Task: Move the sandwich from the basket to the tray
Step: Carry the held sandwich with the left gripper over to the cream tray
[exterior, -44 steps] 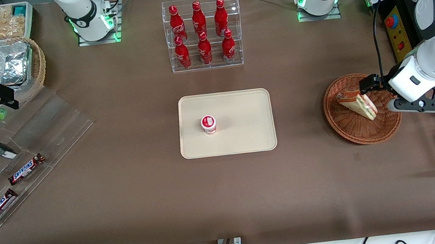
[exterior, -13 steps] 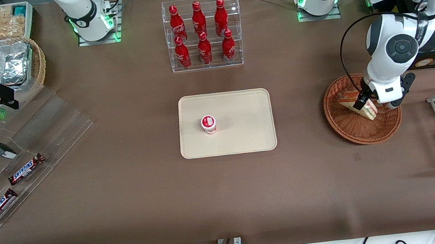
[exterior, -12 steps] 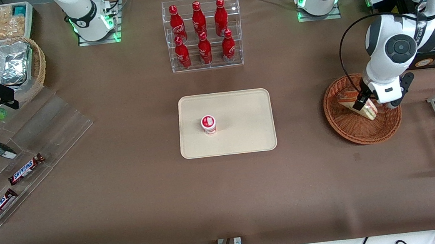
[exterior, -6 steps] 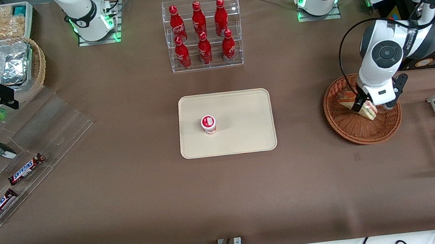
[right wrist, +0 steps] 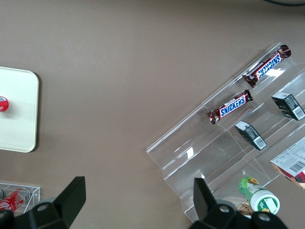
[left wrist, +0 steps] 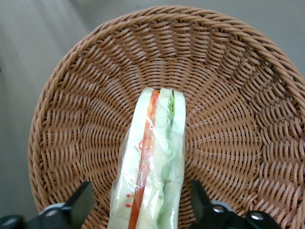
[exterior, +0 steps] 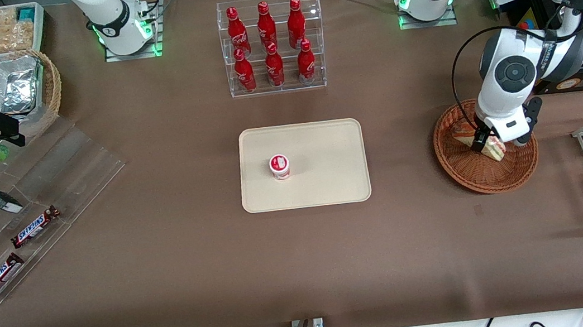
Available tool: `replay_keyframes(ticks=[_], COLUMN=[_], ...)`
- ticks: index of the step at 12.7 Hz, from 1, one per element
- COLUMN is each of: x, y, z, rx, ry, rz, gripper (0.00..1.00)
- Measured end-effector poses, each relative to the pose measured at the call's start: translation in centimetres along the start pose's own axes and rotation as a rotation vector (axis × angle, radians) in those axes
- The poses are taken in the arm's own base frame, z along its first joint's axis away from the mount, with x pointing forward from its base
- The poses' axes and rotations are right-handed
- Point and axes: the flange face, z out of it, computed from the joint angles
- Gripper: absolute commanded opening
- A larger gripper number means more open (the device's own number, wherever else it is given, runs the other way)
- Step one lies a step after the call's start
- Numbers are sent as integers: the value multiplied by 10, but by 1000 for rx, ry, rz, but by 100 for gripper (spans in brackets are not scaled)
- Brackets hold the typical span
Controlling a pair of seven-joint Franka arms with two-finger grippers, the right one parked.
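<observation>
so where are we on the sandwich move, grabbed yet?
Done: the hand is down in the basket, open, one finger on each side of the sandwich. In hand: the grasp itself; neither finger has closed on it, and the sandwich lies in the basket. Left: close, lift, carry to the tray, which holds only a small red-lidded cup.

The wrapped sandwich (left wrist: 155, 164) lies in the wicker basket (exterior: 473, 176) near the desk's working-arm end; the beige tray (exterior: 327, 181) sits mid-desk. The end effector (left wrist: 143, 202) straddles the sandwich, fingers spread.
</observation>
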Motion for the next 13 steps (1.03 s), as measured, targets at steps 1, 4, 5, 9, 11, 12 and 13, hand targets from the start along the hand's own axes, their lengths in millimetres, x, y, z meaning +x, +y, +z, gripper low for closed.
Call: replay_keyframes(ticks=[1, 4, 5, 9, 11, 12, 13], x=[0, -1, -1, 3, 4, 6, 5], y=[0, 1, 1, 13, 30, 38, 46], z=[0, -1, -2, -30, -72, -99, -126], rx=[0, -2, 0, 112, 147, 148, 137], ry=[0, 2, 3, 1, -35, -67, -90], rz=[0, 13, 31, 194, 296, 349, 396], gripper=[32, 30, 30, 31, 31, 31, 31])
